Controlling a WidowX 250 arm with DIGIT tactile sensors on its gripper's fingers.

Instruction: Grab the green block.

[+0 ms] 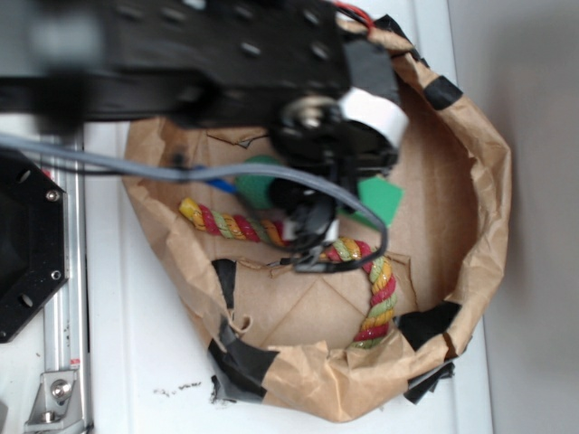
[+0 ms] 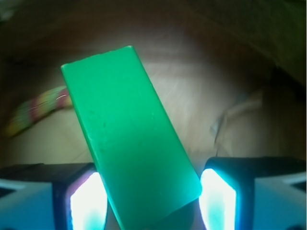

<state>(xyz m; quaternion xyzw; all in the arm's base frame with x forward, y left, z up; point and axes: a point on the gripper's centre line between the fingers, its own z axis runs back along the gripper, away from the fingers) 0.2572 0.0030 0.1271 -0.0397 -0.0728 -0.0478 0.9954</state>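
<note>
We're right over the block (image 2: pixel 129 139) now, and it's held up off the paper floor of the bowl (image 1: pixel 470 262), its near end running in between our fingers (image 2: pixel 86 203). The gripper (image 2: pixel 151 203) stands apart, a glowing pad on each side, the right one touching the block; on the left we can't tell if the pad touches. It looks stiff and light to us, smooth enough to slip. We pinch it across the narrow width, on the long edges. The rope (image 1: pixel 375 289) lies off to the side, clear of the grasp.
</note>
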